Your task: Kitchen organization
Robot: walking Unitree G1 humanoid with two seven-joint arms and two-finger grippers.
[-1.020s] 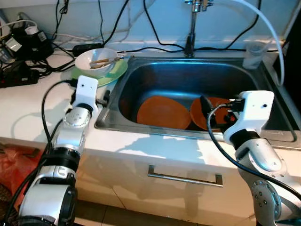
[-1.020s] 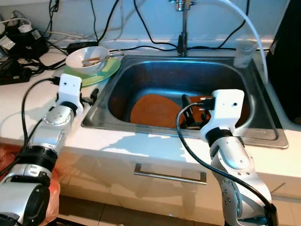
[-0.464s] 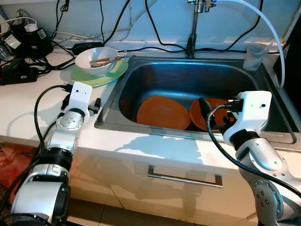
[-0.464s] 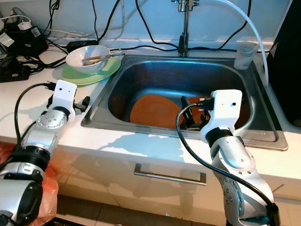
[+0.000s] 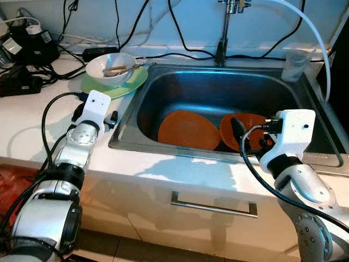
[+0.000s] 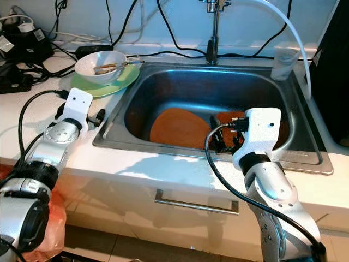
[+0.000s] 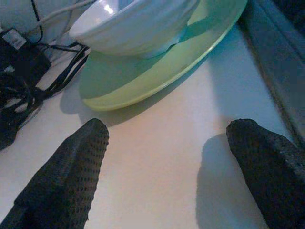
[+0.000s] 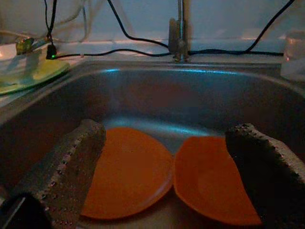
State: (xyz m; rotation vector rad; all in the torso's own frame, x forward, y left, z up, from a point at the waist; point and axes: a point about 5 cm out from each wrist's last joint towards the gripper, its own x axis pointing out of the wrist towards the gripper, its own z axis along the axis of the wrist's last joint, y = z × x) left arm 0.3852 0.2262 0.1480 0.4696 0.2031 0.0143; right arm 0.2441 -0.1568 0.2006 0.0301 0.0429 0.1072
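Inside sink (image 5: 283, 87), two orange plates (image 5: 188, 130); white bowl (image 5: 112, 68) on green plate (image 5: 133, 83).

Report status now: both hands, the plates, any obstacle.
Left hand open over counter, short of green plate with white bowl. Right hand open above sink, two orange plates lying inside. Nothing between hands and plates.

Bare counter (image 5: 49, 117) before green plate (image 5: 117, 86)

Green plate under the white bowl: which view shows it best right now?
The left wrist view: the green plate sits large and close, with the white bowl on it and the open left claw just short of it. Both eye views show it small beside the sink.
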